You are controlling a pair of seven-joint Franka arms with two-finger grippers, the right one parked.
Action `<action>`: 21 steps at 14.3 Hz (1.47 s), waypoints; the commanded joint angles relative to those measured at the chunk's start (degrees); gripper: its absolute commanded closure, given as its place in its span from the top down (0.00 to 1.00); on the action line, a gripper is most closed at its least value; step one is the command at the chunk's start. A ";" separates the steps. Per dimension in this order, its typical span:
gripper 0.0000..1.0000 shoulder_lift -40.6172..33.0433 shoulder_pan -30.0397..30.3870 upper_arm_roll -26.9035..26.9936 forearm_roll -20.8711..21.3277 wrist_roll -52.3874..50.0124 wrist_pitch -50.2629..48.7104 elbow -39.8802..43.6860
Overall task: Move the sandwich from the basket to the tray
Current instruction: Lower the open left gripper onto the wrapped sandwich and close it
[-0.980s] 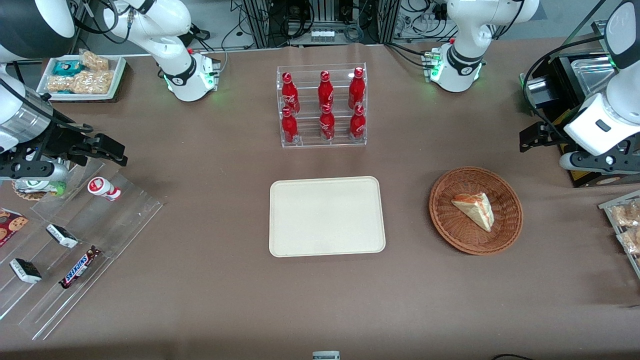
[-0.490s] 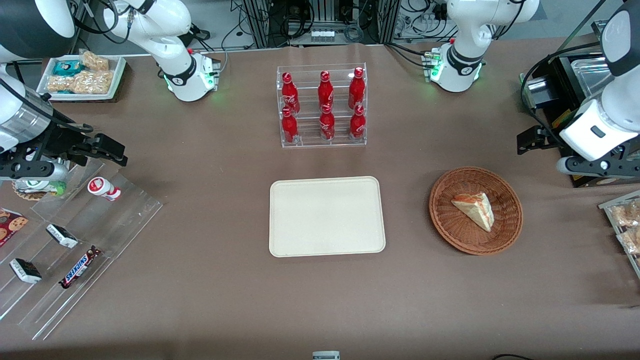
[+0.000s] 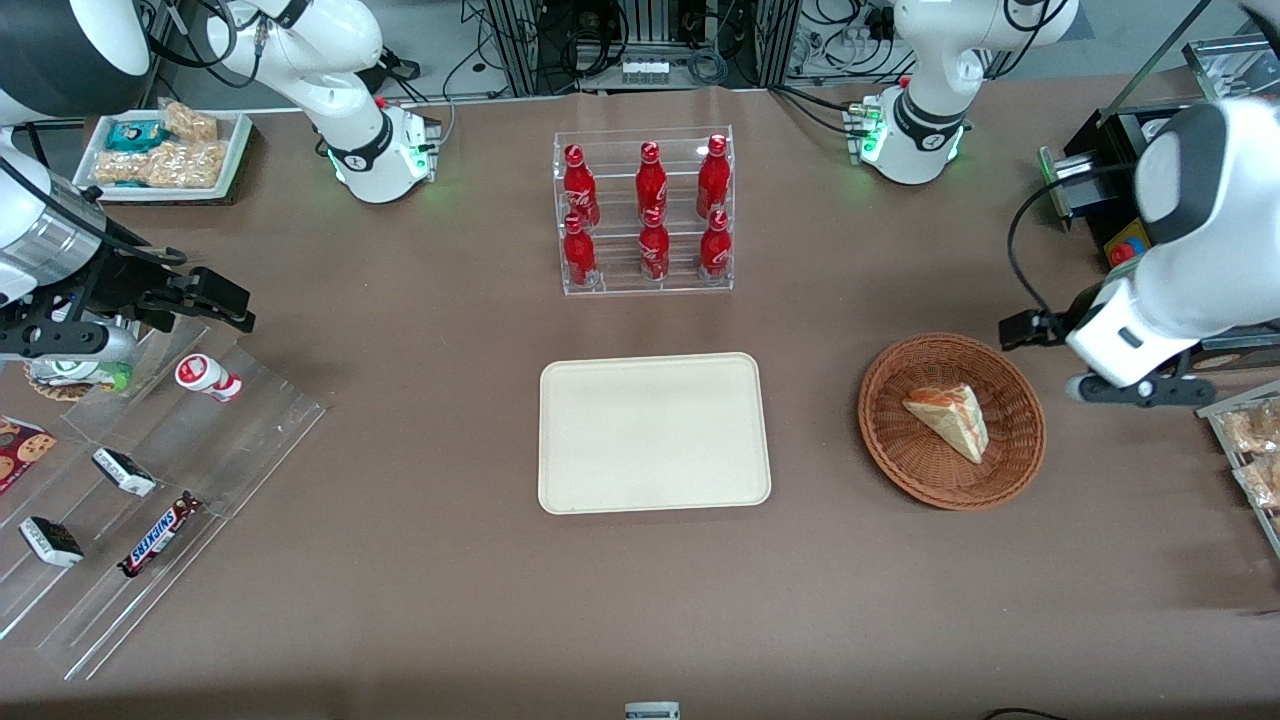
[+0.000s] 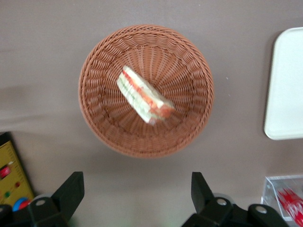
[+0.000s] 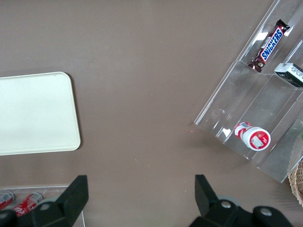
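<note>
The sandwich (image 3: pixel 950 418), a pale wedge with red and green filling, lies in the round brown wicker basket (image 3: pixel 900 455). It also shows in the left wrist view (image 4: pixel 144 96) in the basket (image 4: pixel 102 127). The cream tray (image 3: pixel 654 432) lies flat beside the basket, toward the parked arm's end, with nothing on it; its edge shows in the left wrist view (image 4: pixel 284 85). My left gripper (image 3: pixel 1135 390) hangs open and empty, high above the table beside the basket, toward the working arm's end. In the left wrist view the gripper (image 4: pixel 135 182) holds nothing between its fingers.
A clear rack of red bottles (image 3: pixel 645 212) stands farther from the front camera than the tray. A black box with a red button (image 3: pixel 1125 250) and a tray of snack packs (image 3: pixel 1250 450) sit at the working arm's end. A clear stepped rack (image 3: pixel 150 500) lies at the parked arm's end.
My left arm has swung toward the basket and nearer the front camera. The gripper stays open. The sandwich, basket and tray have not moved.
</note>
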 commanded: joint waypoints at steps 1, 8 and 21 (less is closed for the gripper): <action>1.00 -1.68 -0.01 -0.09 0.34 -3.34 10.14 -9.74; 1.00 -1.08 -0.19 -0.17 2.45 -30.96 36.88 -26.03; 0.11 7.02 -0.62 -0.70 2.10 -64.18 41.31 -23.58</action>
